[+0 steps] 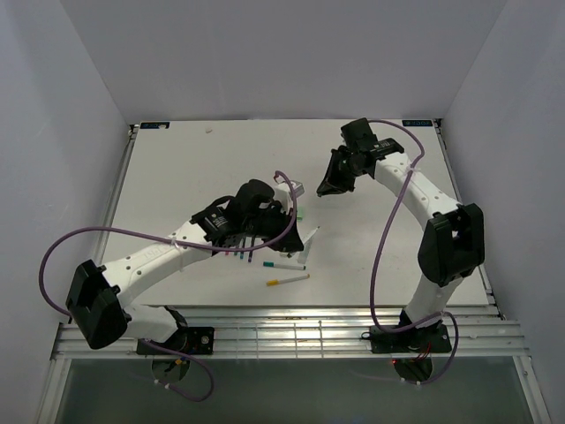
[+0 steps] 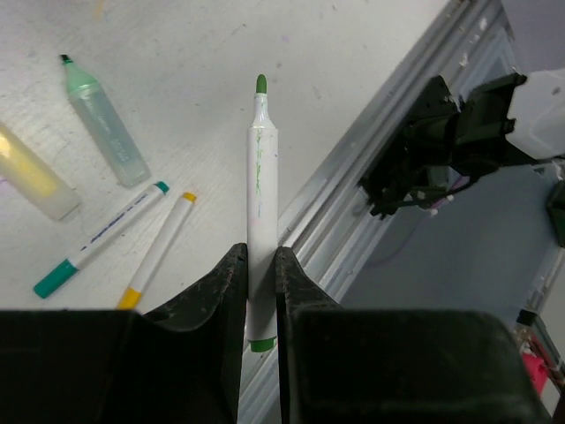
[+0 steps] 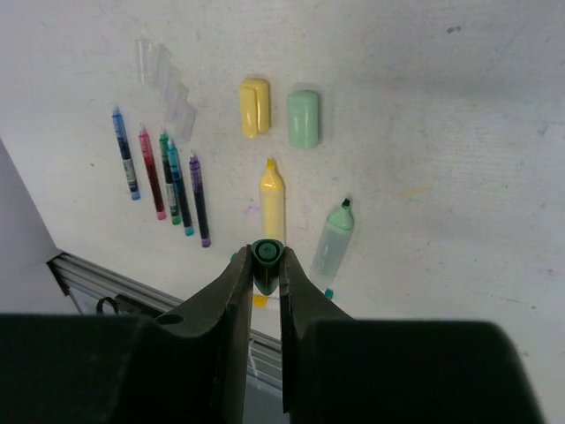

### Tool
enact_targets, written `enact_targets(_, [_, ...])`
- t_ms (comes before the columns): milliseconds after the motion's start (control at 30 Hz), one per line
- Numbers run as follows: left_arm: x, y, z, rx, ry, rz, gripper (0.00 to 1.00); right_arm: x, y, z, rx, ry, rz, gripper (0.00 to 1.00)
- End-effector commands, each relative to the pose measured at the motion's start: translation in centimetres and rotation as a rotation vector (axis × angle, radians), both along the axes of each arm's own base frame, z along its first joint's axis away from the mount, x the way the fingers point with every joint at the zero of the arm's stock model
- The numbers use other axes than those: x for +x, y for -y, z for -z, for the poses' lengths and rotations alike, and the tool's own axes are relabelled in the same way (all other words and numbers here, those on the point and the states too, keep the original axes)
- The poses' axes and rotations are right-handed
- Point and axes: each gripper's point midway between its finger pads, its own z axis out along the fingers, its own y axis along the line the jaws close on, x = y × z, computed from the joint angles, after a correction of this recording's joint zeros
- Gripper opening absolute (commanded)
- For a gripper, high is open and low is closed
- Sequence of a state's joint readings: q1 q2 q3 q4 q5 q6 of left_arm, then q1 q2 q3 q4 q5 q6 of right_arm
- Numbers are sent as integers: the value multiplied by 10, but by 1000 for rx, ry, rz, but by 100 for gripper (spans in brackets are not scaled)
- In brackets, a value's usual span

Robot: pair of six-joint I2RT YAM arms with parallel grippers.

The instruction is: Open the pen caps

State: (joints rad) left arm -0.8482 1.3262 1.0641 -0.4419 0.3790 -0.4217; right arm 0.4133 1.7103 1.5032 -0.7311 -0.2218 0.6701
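**Item: green cap [image 3: 267, 256].** Off its pen and pinched end-on between the jaws of the right end effector [image 3: 266, 261], raised above the table [image 1: 221, 159], right of centre and toward the far side.

**Item: white pen [image 2: 262, 177].** Green tip bare and pointing away. The barrel is clamped near its green band by the left end effector [image 2: 261, 258], whose jaws are pressed against it, above the middle of the table.

**Step, as judged.** This pen is uncapped, with the pen in one arm and the cap in the other, well apart. The next move calls for setting both down on bare table, then taking a capped pen.

**Candidates.** Teal-ended pen [image 2: 101, 238] and yellow-ended pen [image 2: 159, 252], side by side near the left end effector. Both look capped.

**Apparently done.**
- Yellow highlighter [image 3: 272, 199] and green highlighter [image 3: 334, 243], both with tips showing.
- Their caps [image 3: 254, 108], lying beyond them.
- Five dark pens [image 3: 177, 181] in a row, with clear caps [image 3: 163, 79] beside them.

**Arms.** The left arm is raised, stretched inward from the near left. The right arm is arched high, its wrist tipped down.
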Motion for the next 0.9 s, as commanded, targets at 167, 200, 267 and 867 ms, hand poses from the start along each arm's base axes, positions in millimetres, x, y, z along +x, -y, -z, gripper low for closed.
enact_targets(167, [35,9,-4,30,-8,-163,0,15,21,44,-241,-68,-178,8])
enact_targets(200, [34,15,2,24,-33,-156,0,17,24,52,-263,-76,-182,8])
enact_targets(267, [42,27,18,28,-72,-187,0,21,29,55,-274,-74,-191,8])
enact_targets(867, [70,51,58,-49,-145,-354,0,32,35,72,-246,-122,-249,8])
